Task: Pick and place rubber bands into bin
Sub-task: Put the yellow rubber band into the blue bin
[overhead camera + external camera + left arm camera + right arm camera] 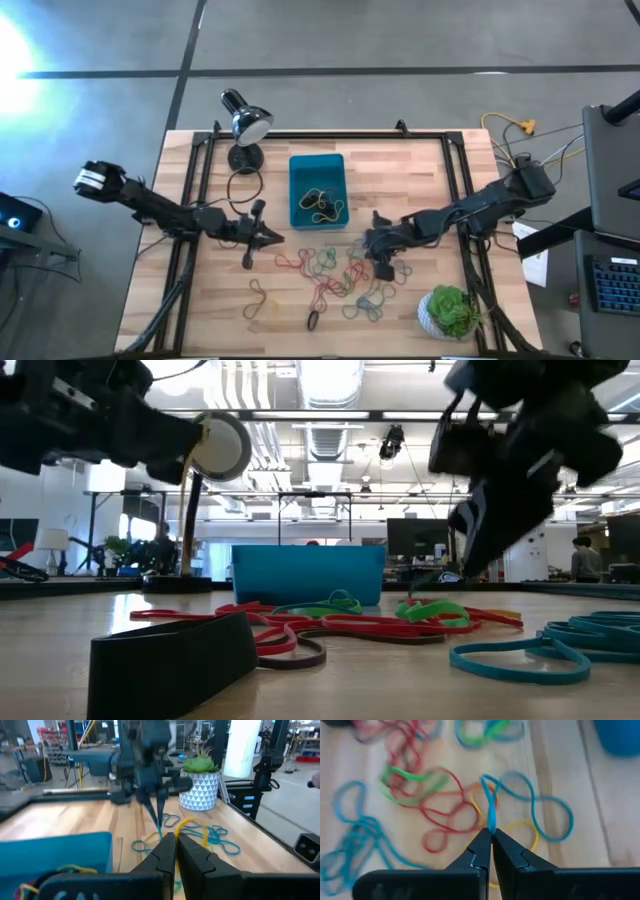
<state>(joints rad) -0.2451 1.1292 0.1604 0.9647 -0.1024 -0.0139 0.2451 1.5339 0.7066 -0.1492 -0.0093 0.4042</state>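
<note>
Blue rubber band (490, 810), thinly pinched in the right pincer (491, 834), risked slipping free before reaching the bin (316, 189).

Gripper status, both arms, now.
Left gripper: jaws shut, holding a yellow rubber band, above the table beside the bin.
Right gripper: jaws shut on a blue rubber band.

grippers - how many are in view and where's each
2. The left gripper hangs shut left of the rubber bands, below the bin. The right gripper is shut on a blue rubber band in the pile.
</note>
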